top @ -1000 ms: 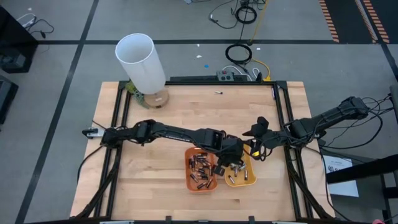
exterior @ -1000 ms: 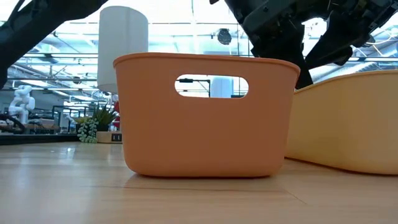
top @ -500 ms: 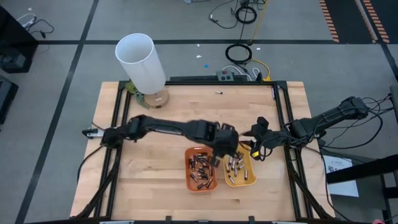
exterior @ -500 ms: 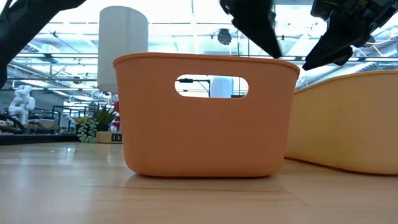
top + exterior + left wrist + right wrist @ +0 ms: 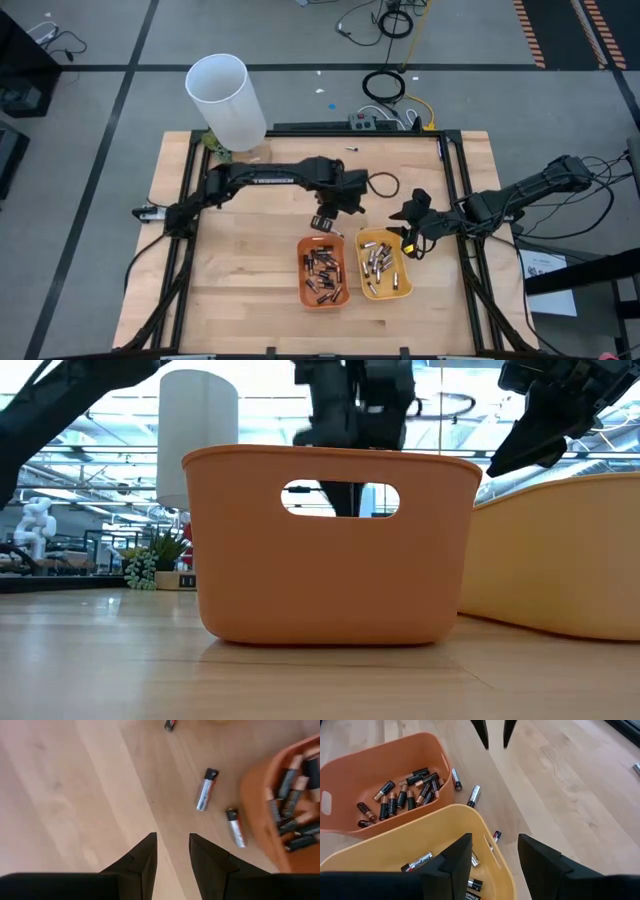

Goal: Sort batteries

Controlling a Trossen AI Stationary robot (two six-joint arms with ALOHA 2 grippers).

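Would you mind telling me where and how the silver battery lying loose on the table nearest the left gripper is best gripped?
Probably at mid-length, from straight above. The silver battery lies flat on the bare table, clear of the orange tray and the second loose battery. The left gripper is open, so turning the jaws across the long axis lets them close on its round sides.

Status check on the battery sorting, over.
Left gripper open, empty, above bare wood near the orange plastic tray. Right gripper open over the yellow plastic tray. Loose silvery batteries on the table. Nothing blocking.
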